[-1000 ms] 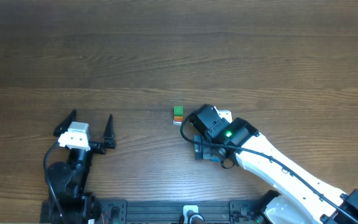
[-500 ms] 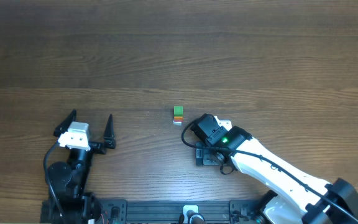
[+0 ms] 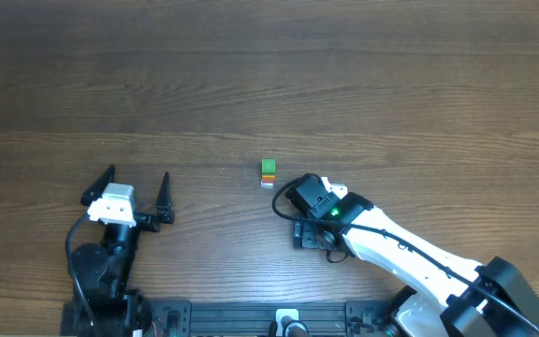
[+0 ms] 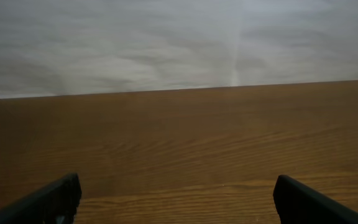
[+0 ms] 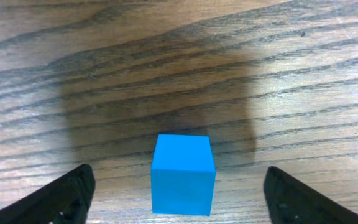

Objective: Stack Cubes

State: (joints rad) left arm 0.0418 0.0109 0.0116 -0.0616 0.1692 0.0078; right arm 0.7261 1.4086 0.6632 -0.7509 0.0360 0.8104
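Blue cube sits flat, one face square to the wide-open right pincer straddling it.

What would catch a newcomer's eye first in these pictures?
The bright blue cube catches the eye first: it sits on the wooden table, framed by the open right end effector. Next is the small stack of cubes near the table's middle, green cube on top, close to the right arm's wrist. The left end effector is open at the near left.

A small stack of cubes, green on top, is set on the wooden surface. A blue cube is laid flat on it.
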